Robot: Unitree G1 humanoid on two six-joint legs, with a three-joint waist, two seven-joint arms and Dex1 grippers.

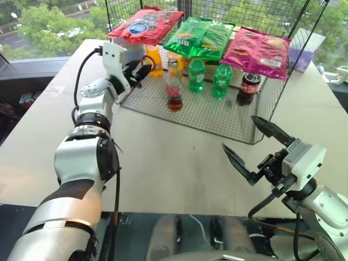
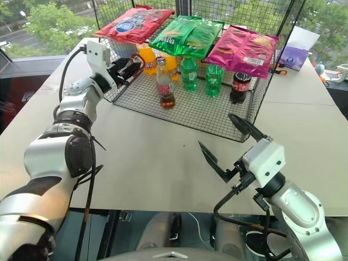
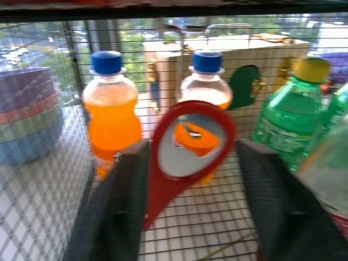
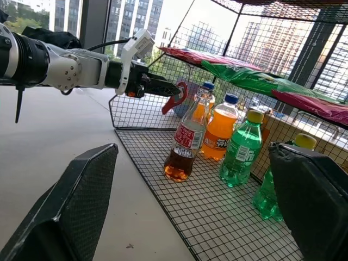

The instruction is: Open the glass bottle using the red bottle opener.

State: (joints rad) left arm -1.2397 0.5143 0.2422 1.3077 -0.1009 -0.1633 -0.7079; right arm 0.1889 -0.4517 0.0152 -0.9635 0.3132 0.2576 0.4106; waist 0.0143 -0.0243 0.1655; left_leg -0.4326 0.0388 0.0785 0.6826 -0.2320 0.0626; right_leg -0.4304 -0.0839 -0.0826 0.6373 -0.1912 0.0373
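1. Glass bottle [image 4: 186,138]: clear, narrow-necked, with a pinkish-red label and amber-brown liquid low in its body. It stands upright on the floor of the wire basket [image 1: 217,117], near the front of the bottle group.
2. Behind it stand two orange-drink bottles [image 3: 111,114] with blue caps, holding orange liquid. Beside these are two green bottles [image 1: 197,75] with yellow caps, and a dark cola bottle [image 1: 248,88] with a red label stands at the far end of the row.
3. Three snack bags lie on the basket's upper rack: a red bag [image 1: 145,25], a green bag [image 1: 199,37] and a pink bag [image 1: 257,53].
4. The basket sits on the pale surface [image 1: 163,163]. A stack of coloured bowls [image 3: 27,114] shows through the mesh in the left wrist view.
5. Left hand [image 2: 126,68] reaches into the basket's open side, level with the bottle's top. The red bottle opener [image 3: 187,147] sits between its fingers, oval ring forward, handle running back toward one finger [image 3: 117,206]. The other finger stands clear of it, so whether the opener is gripped or only resting there I cannot tell.
6. The opener's ring is near the bottle's cap but apart from it.
7. Right hand [image 1: 247,149] hangs over the surface in front of the basket, fingers spread wide, holding nothing.
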